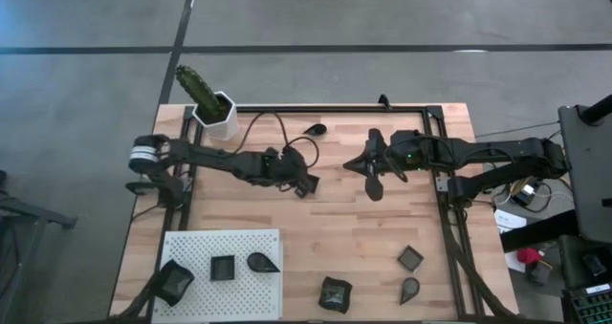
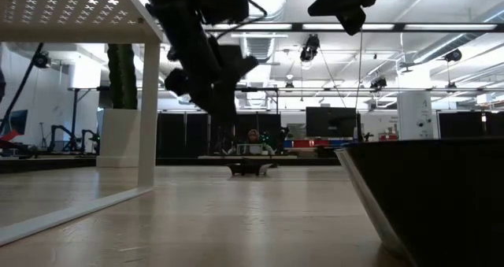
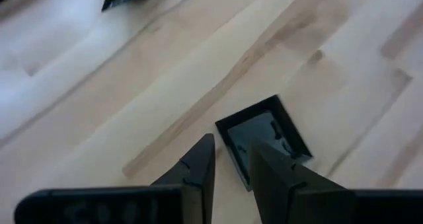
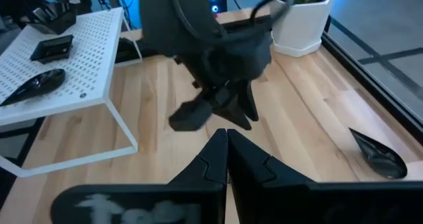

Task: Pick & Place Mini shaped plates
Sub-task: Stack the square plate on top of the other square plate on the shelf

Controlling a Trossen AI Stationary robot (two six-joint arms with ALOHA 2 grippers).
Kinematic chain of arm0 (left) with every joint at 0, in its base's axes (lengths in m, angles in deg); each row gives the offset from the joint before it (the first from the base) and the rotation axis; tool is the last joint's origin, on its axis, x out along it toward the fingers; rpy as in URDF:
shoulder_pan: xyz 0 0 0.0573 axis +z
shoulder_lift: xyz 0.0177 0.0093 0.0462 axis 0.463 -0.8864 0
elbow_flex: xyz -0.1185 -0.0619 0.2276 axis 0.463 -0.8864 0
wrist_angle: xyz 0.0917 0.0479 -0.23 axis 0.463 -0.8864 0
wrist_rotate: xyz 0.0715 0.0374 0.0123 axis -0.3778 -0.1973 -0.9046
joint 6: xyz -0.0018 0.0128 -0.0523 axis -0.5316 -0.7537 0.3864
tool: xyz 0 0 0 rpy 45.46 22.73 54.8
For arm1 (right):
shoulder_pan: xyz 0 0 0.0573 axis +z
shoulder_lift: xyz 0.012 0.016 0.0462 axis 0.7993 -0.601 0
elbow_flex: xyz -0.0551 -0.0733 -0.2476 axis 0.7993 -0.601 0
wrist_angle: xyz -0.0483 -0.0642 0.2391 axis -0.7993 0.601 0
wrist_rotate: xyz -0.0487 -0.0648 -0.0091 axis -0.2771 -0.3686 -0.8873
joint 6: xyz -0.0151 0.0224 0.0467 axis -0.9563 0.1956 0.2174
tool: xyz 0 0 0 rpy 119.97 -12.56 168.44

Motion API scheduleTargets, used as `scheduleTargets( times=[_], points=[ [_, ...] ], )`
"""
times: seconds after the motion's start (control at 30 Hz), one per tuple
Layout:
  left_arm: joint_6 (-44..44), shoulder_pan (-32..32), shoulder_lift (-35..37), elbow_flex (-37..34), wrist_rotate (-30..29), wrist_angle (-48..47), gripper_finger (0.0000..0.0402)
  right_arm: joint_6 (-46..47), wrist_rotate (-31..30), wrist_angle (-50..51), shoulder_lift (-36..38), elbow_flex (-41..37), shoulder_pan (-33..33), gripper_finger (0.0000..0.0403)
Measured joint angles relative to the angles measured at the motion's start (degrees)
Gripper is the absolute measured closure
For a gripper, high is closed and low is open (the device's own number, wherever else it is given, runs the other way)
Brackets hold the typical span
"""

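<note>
My left gripper hangs over the table's middle, part open above a small dark square plate; the right wrist view shows that plate under the left arm. My right gripper is shut and empty, just right of it, with its fingers pointing at the left arm. Three dark plates lie flat on the white perforated board: wavy-edged, square and teardrop. Others rest on the wood: wavy-edged, square, teardrop and a far teardrop. My left gripper is not holding the square plate. The fingers come slanting down from the table's left. The plate lies flat on the wood.
A white hexagonal pot with a green cactus stands at the far left corner. A dark frame rail runs along the far and right sides. Cables loop near the left arm. Bare wood lies between the board and the loose plates.
</note>
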Motion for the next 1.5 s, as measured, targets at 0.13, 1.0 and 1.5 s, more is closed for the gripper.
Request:
scheduleTargets(
  times=[0.13,1.0,1.5],
  points=[
    [4.5,0.6,-3.0,0.0,0.4,0.3,0.0319,0.0,0.0,0.9,0.0,0.0,0.0,0.0394],
    [6.3,1.3,-10.6,0.0,3.7,5.8,0.0319,0.2,-1.0,0.6,0.0,0.0,0.0,0.0394],
    [7.0,1.2,-10.6,-1.5,3.7,7.0,0.0319,0.0,-1.0,0.5,0.0,0.0,0.0,0.0394]
  ],
)
